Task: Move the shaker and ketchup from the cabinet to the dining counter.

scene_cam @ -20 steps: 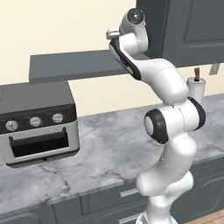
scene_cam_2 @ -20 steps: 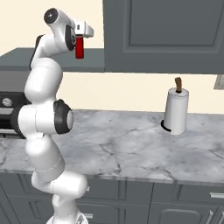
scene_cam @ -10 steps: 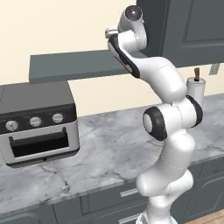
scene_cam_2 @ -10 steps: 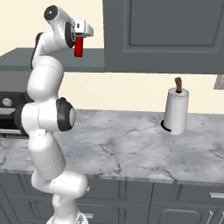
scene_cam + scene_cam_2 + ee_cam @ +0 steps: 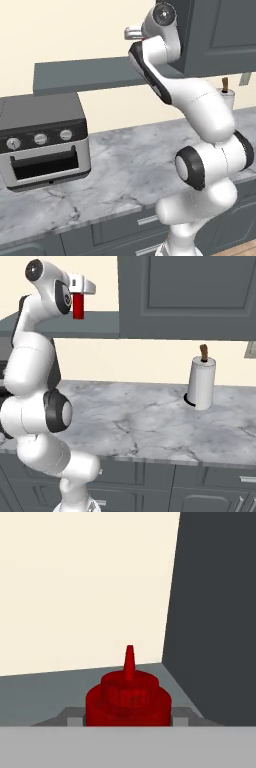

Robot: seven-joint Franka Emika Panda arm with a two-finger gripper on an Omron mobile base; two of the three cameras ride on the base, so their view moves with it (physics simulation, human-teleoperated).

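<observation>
The gripper (image 5: pixel 78 300) has drifted back and slightly up from the cabinet (image 5: pixel 185 296) shelf. Its jaws pinch the ketchup (image 5: pixel 78 306), which hangs upright above the shelf board, left of the panelled door.

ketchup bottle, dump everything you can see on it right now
The ketchup is a slim, plain red squeeze bottle, plastic by its look, with a stepped round shoulder and a pointed red nozzle. It hangs upright from the gripper, jaws closed on its upper part, its body hanging free above the cabinet's grey shelf board. The hand view looks down its top, with the cream wall and the dark cabinet side behind. No label shows.
</observation>
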